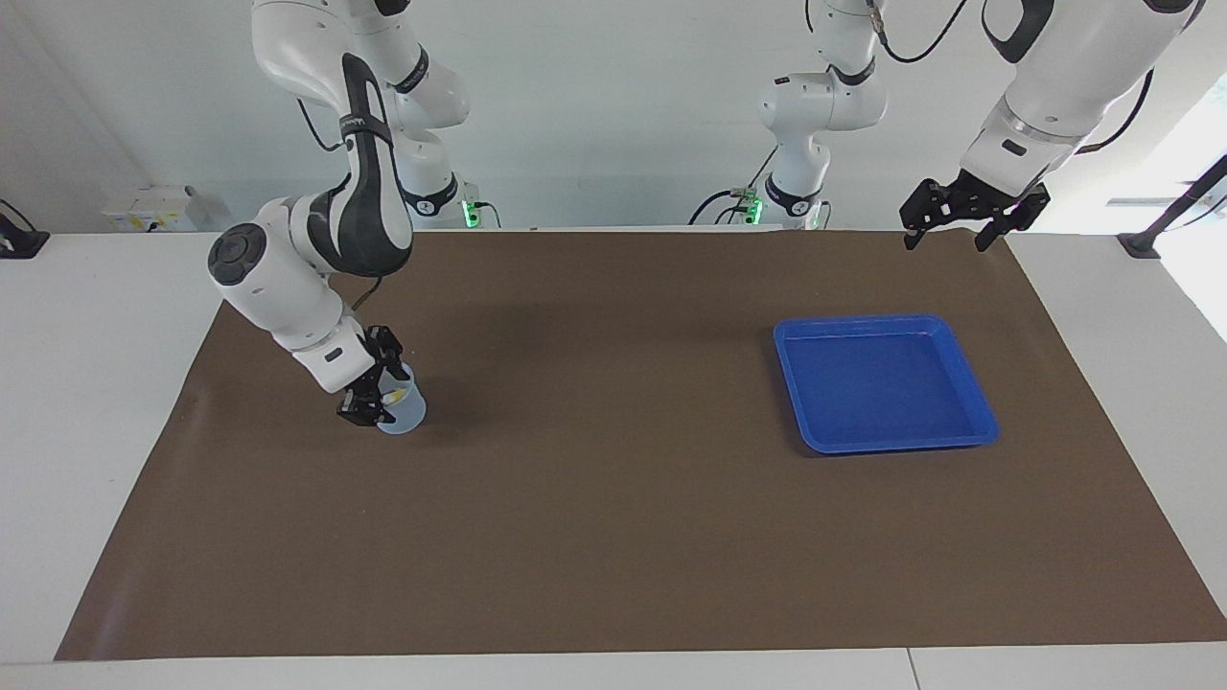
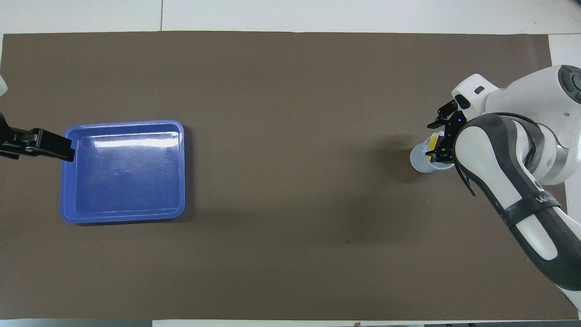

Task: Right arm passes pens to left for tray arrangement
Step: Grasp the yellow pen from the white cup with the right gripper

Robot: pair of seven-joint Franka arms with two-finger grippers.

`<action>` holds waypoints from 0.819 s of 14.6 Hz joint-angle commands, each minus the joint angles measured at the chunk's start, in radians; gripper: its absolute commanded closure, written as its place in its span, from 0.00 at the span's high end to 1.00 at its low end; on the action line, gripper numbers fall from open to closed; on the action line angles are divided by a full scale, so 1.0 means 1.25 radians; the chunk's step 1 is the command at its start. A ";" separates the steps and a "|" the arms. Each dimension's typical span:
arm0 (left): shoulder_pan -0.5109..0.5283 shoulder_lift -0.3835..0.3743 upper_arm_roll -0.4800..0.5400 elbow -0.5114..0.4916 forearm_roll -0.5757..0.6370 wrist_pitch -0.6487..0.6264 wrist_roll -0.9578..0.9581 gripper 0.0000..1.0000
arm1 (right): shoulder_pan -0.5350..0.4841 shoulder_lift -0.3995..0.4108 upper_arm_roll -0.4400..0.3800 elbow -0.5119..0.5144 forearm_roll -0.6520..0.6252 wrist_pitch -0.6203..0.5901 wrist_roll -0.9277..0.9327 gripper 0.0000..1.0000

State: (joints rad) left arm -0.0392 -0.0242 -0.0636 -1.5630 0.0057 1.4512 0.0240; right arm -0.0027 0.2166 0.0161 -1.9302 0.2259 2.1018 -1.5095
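Reading the overhead view as a clock face, the tray [image 2: 122, 122] lay on the brown mat [image 2: 290, 254] toward nine o'clock, bare inside, with no pen in it. The left tool [image 1: 944, 244] hung up in the air by the tray's nine o'clock rim, spread wide and holding nothing; that arm was waiting.

Toward three o'clock of the tabletop [image 2: 363, 13] stood the small translucent cup [image 2: 420, 161], well apart from the tray. The pens [image 2: 435, 144] were in it, leaning toward the cup's one o'clock rim, yellow and purple showing. The right tool [image 1: 366, 412] was down at the cup's mouth, around the pen tops. It had not yet closed on a pen; it was still open and closing.

By my judgement the task was at its first pick. No pen had been lifted, handed over or laid down, so all three transfers remained.
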 commanded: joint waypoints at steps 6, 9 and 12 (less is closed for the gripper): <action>-0.004 -0.011 0.004 -0.005 -0.008 -0.001 -0.002 1.00 | -0.013 -0.020 0.002 -0.016 0.021 0.005 -0.012 0.62; -0.003 -0.011 0.004 -0.005 -0.008 -0.001 -0.002 1.00 | -0.019 -0.020 0.002 -0.017 0.022 0.002 -0.012 0.48; -0.005 -0.011 0.004 -0.005 -0.008 -0.003 -0.003 1.00 | -0.020 -0.020 0.002 -0.017 0.022 0.001 -0.011 0.27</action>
State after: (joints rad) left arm -0.0394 -0.0242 -0.0636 -1.5630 0.0056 1.4515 0.0240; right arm -0.0124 0.2099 0.0110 -1.9303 0.2266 2.1018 -1.5095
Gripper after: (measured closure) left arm 0.000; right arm 0.590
